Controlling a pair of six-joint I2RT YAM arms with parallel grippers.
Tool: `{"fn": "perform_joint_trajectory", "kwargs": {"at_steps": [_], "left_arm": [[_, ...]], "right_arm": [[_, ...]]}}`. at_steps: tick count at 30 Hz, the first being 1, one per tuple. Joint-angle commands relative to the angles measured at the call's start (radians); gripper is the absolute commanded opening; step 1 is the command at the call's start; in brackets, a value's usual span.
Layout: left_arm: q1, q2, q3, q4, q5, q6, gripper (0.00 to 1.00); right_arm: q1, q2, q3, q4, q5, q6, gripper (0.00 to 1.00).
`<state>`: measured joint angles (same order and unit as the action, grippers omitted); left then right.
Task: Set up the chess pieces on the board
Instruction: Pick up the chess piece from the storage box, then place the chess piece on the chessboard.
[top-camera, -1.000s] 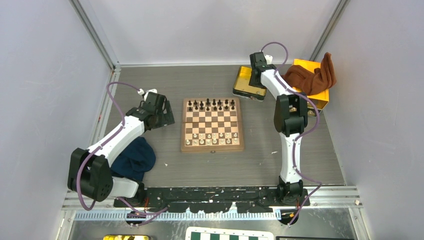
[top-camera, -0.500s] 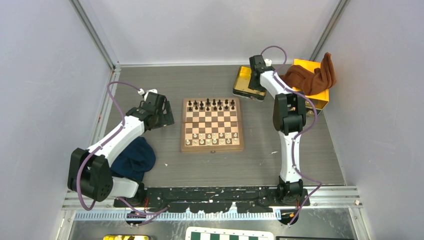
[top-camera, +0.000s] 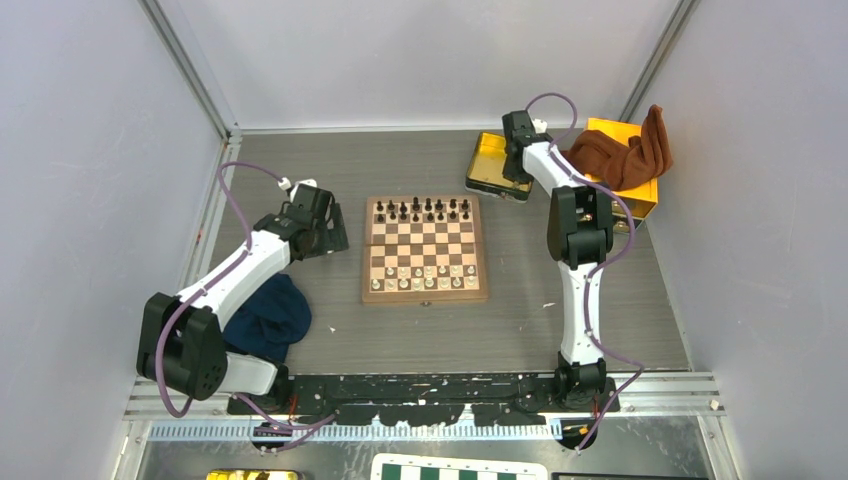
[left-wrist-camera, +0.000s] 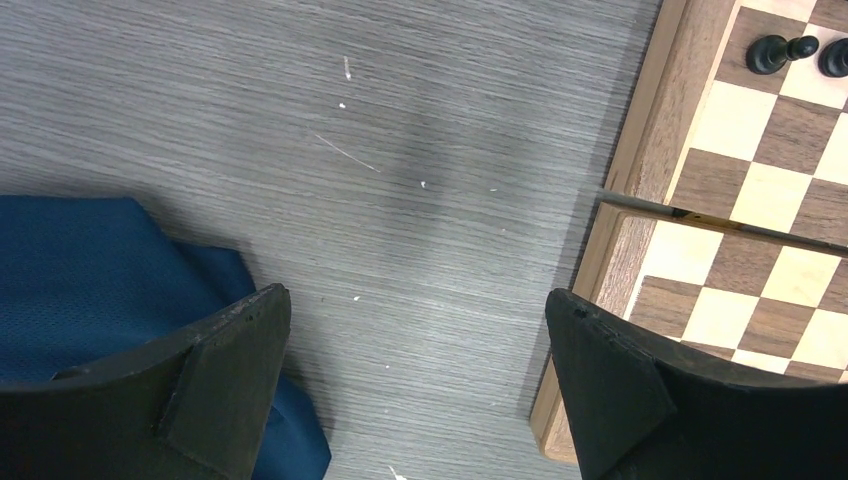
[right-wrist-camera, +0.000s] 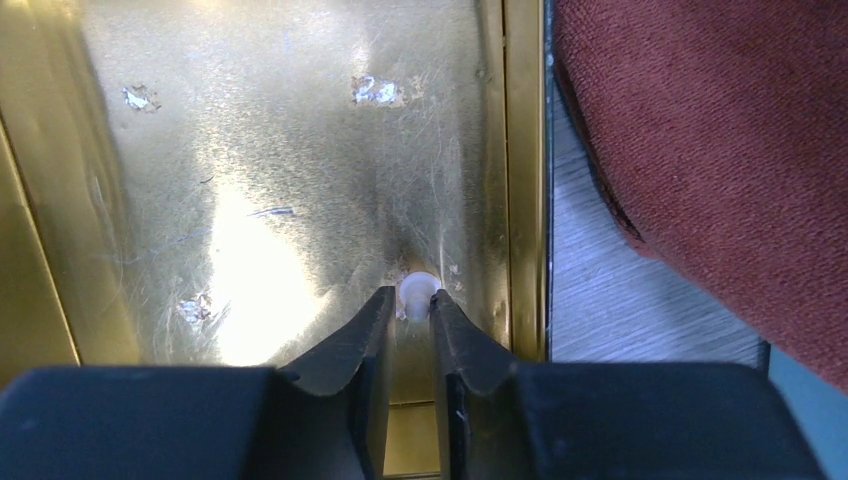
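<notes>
The wooden board (top-camera: 425, 297) lies mid-table, dark chess pieces (top-camera: 420, 210) lined along its far side and cream ones (top-camera: 425, 276) along its near side. My right gripper (top-camera: 516, 166) reaches down into the yellow metal tray (top-camera: 488, 160). In the right wrist view its tips (right-wrist-camera: 410, 300) pinch a small cream-white chess piece (right-wrist-camera: 418, 290) standing near the tray's right wall. My left gripper (left-wrist-camera: 415, 310) hangs open and empty over bare table just left of the board's edge (left-wrist-camera: 640, 130); a dark piece (left-wrist-camera: 775, 52) shows at top right.
A blue cloth (top-camera: 268, 315) lies under the left arm, also by the left finger (left-wrist-camera: 80, 270). A brown cloth (top-camera: 625, 155) (right-wrist-camera: 720, 150) drapes over a yellow box (top-camera: 612, 128) right of the tray, close beside my right gripper. A green-and-white board (top-camera: 455, 468) sits below the arm bases.
The right gripper edged slightly farther into the tray and its jaws narrowed onto the cream piece. The left arm has not moved.
</notes>
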<state>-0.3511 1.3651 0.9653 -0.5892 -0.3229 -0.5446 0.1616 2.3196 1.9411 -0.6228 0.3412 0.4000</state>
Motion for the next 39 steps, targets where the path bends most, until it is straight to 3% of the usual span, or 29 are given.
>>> {"fn": "perform_joint_trajectory", "kwargs": {"at_steps": [1, 5, 8, 27, 39], "left_arm": [[0.006, 0.000, 0.037, 0.010, -0.025, 0.014, 0.99], [0.006, 0.000, 0.039, 0.010, -0.025, 0.017, 0.99], [0.006, -0.001, 0.039, 0.009, -0.027, 0.017, 0.99], [0.016, -0.075, 0.028, 0.005, -0.055, 0.018, 0.99], [0.032, -0.206, -0.008, 0.001, -0.076, 0.020, 1.00]], "right_arm": [[-0.006, -0.006, 0.044, 0.017, 0.014, 0.009, 0.21], [-0.006, -0.019, 0.037, 0.028, 0.039, -0.006, 0.06], [-0.006, -0.028, 0.044, 0.029, 0.053, -0.024, 0.01], [0.019, -0.163, 0.085, 0.004, 0.040, -0.076, 0.01], [0.222, -0.310, 0.021, -0.042, 0.010, -0.145, 0.01]]}}
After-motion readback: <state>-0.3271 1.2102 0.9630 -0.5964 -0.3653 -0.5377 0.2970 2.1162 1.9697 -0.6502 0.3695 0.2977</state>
